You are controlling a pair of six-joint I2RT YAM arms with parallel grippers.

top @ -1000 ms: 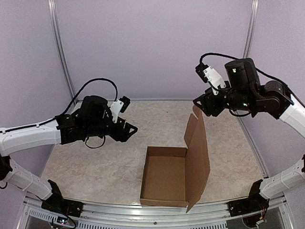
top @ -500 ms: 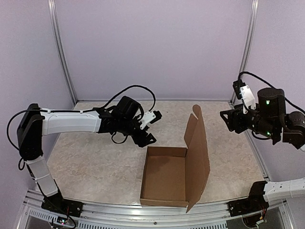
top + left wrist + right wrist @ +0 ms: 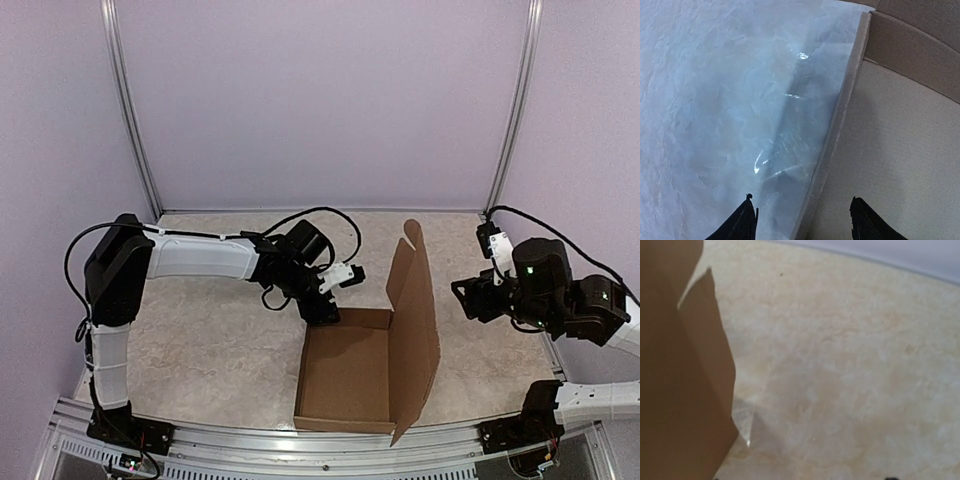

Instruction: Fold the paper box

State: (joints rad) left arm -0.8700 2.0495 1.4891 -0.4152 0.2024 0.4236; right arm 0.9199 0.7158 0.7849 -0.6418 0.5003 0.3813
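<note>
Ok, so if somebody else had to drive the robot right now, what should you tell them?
Left end effector: open, straddling a wall of the paper box near its far left corner, gripping nothing.
Right end effector: right of the upright lid, not touching it; part open.
Done: tray walls are up.
To do: probably close the lid.

Top view high, facing down and forward; wrist views close, downward; paper box [image 3: 350,372] in all.
</note>
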